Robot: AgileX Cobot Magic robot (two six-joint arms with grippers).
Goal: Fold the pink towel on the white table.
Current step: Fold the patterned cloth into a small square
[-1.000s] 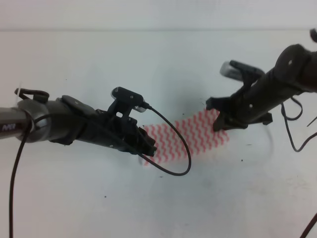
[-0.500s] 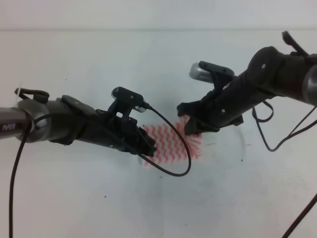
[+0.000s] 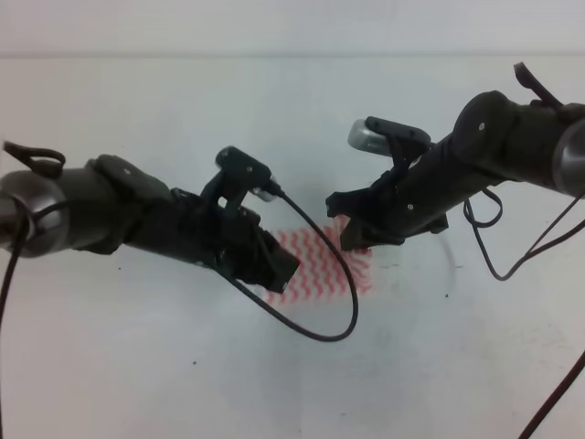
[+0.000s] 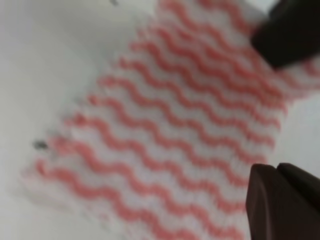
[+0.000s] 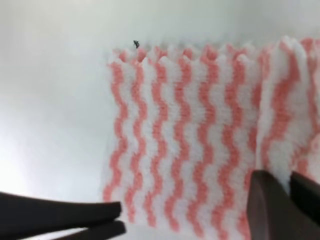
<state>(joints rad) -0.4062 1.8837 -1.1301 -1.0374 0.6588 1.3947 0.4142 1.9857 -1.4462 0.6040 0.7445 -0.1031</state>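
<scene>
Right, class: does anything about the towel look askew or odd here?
Nothing is damaged. The pink towel lies at a slant on the white table, and one edge near the right pincer stands up in a ridge, not flat.

Soft knitted pink towel (image 5: 185,135) on smooth white table (image 3: 137,366).

white table (image 3: 137,366) — plain, few dark specks | on it — pink towel (image 3: 315,273), folded over
</scene>
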